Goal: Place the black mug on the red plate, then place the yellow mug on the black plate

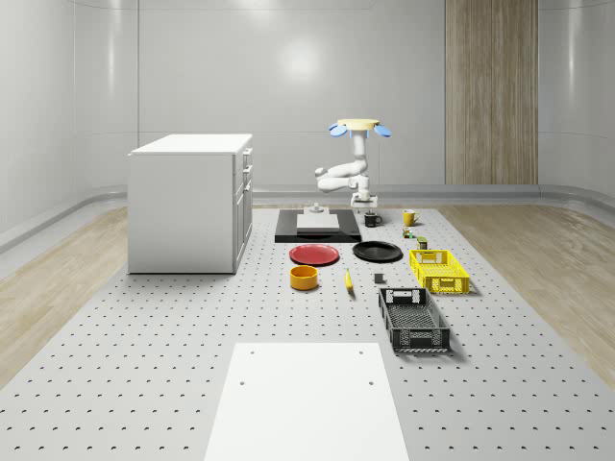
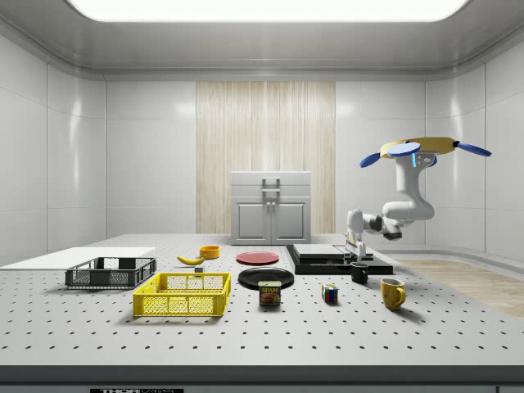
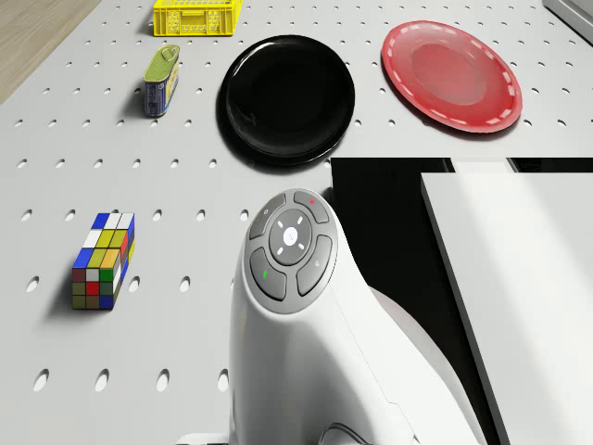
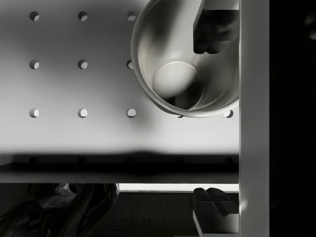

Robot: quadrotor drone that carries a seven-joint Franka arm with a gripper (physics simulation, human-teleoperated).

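While the drone [image 2: 431,148] hovers, tool [image 4: 212,118] spread wide, black mug [image 4: 185,59] directly below, 1 finger [image 4: 212,29] inside its rim.

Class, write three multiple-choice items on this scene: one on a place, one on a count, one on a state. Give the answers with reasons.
1. The gripper is
A. over the red plate
B. just above the black mug
C. inside the yellow crate

2. How many plates lie on the table?
A. four
B. one
C. two

3. The red plate is
A. bare
B. holding the black mug
C. holding the yellow mug

Answers:
1 B: while the drone hovers over the table's end, the gripper hangs just above the black mug.
2 C: there are just the red plate and the black plate.
3 A: both mugs, the yellow mug too, stand on the table.
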